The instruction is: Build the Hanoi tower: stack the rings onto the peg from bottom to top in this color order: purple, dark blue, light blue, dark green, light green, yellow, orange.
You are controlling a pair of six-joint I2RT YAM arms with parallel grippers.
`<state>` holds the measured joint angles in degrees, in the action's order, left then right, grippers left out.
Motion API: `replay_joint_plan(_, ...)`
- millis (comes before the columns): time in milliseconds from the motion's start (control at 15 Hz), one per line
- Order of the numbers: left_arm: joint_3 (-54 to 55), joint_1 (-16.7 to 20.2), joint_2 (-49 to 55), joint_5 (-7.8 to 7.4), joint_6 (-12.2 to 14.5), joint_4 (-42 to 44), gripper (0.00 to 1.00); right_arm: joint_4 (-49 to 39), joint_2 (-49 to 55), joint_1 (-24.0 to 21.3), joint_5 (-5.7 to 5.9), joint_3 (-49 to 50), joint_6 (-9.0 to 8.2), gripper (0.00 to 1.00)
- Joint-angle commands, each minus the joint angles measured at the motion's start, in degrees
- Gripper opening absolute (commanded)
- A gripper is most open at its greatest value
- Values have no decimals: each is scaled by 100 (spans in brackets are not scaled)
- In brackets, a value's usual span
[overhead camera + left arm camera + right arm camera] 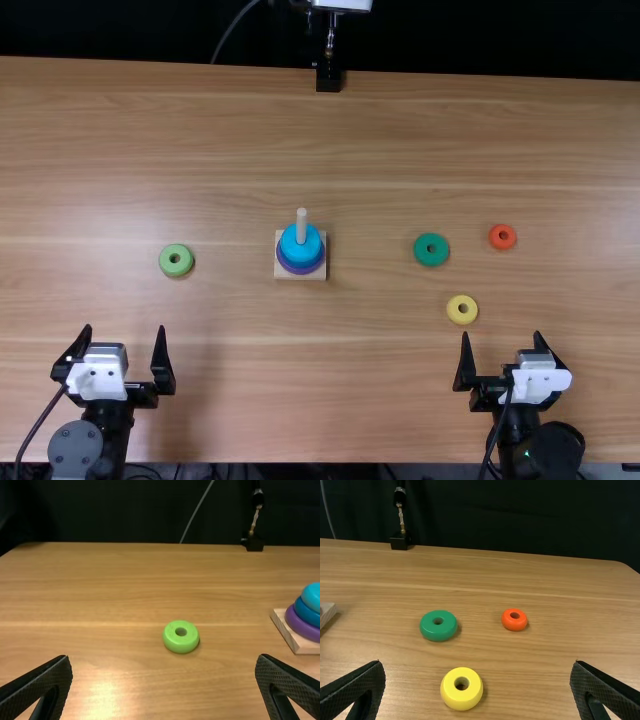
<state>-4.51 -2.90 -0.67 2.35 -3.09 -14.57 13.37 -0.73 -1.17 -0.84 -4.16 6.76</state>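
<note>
Right claw (502, 334), lower right of top view: fingers wide apart, nothing in them, touching nothing. Left claw (125, 327), lower left: same, spread and empty. Peg (301, 226) mid-frame has purple (299, 623), dark blue (306, 613), light blue (314, 240). So step four: dark green (432, 259), right of centre. Right arm's job, I'd say: straddle, grip, lift, centre over peg, lower. Yellow (461, 317) and orange (503, 244) right, light green (175, 269) left

No readable text or labels
</note>
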Motion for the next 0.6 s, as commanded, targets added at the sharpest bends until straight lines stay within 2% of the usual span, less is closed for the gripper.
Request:
replay_joint_plan(0, 451, 44, 67, 39, 77, -695, 100, 399, 73, -32, -32, 320, 9, 100)
replay_joint_plan(133, 451, 35, 67, 39, 77, -1148, 100, 389, 73, -32, -32, 320, 9, 100)
replay_joint_plan(533, 451, 35, 67, 71, 25, -1148, 100, 399, 73, -32, -32, 320, 9, 100)
